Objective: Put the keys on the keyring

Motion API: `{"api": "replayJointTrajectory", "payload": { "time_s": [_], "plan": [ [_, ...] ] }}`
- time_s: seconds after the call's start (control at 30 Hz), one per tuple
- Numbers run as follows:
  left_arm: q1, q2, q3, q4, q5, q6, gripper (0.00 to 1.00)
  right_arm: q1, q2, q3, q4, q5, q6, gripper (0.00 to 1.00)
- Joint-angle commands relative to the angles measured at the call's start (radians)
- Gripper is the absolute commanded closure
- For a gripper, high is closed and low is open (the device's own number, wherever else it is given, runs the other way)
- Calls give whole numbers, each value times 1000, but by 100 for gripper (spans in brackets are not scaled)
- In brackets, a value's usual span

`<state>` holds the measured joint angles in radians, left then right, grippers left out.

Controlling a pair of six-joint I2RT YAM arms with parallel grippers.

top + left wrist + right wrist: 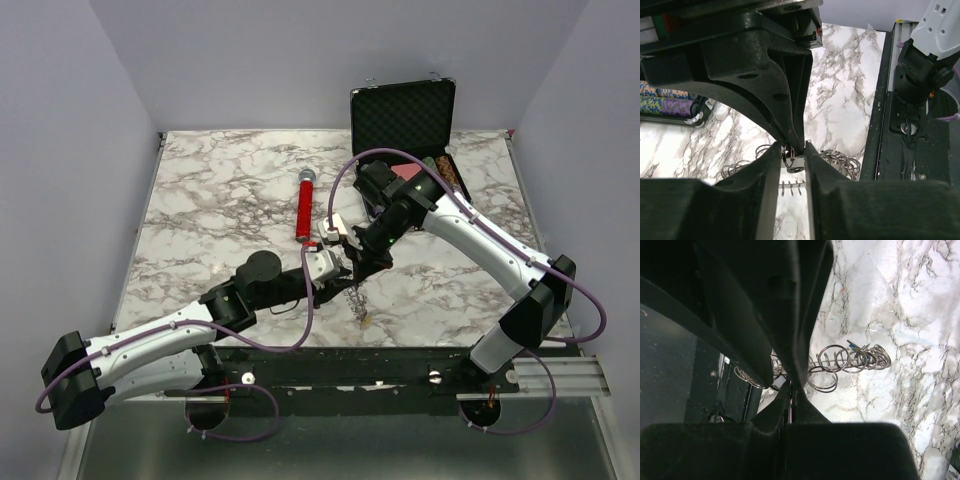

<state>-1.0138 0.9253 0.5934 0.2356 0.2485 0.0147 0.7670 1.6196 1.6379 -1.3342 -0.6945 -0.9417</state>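
Note:
The keyring (352,298), a chain of thin grey wire loops, hangs between the two grippers, its small yellow tag (364,320) hanging above the marble. My right gripper (358,265) is shut on one loop at the top. In the right wrist view the loops (850,359) trail away from the shut gripper (794,387), with a blue bit (852,345) among them. My left gripper (335,268) meets it from the left. In the left wrist view its gripper (792,150) is closing around a small flat metal key (795,162) with a hole, right under the right fingertips (790,125).
A red-handled microphone (303,205) lies on the marble behind the grippers. An open black case (403,115) stands at the back right, with rows of poker chips (447,170) inside it. The right arm's base (920,75) and the table's black front rail (880,150) are close by.

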Motion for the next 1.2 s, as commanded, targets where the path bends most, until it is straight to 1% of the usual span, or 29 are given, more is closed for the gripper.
{"api": "replayJointTrajectory", "payload": {
  "time_s": [0.0,0.07,0.1,0.37,0.47,0.73,0.77,0.8,0.87,1.0,1.03,1.13,1.17],
  "plan": [
    [4,9,26,-24,25,14,70,9,-4,34,-85,-7,11,100],
    [4,15,32,-35,25,19,76,9,-4,34,-85,-13,12,100],
    [4,18,36,-42,23,19,77,9,-6,36,-85,-16,14,100],
    [4,33,39,-65,12,25,77,9,-3,39,-85,-22,14,100],
    [4,33,39,-62,11,28,82,9,-3,37,-85,-25,11,100],
    [4,23,39,-51,6,16,82,9,-3,31,-85,-28,7,100],
    [4,23,39,-50,8,14,88,9,-3,31,-85,-28,7,100],
    [4,21,37,-48,8,14,100,8,-3,31,-83,-30,7,100],
    [4,17,33,-44,9,8,100,9,-3,30,-83,-33,6,100],
    [6,-5,5,-4,5,-9,100,9,-10,19,-69,-45,14,99],
    [6,-20,-19,20,-12,-45,100,8,-16,10,-57,-51,18,98],
    [7,-69,-85,129,-43,-103,100,9,-47,-29,-8,-83,49,90],
    [7,-84,-108,169,-51,-125,100,9,-58,-45,16,-103,66,89]
  ]
}}
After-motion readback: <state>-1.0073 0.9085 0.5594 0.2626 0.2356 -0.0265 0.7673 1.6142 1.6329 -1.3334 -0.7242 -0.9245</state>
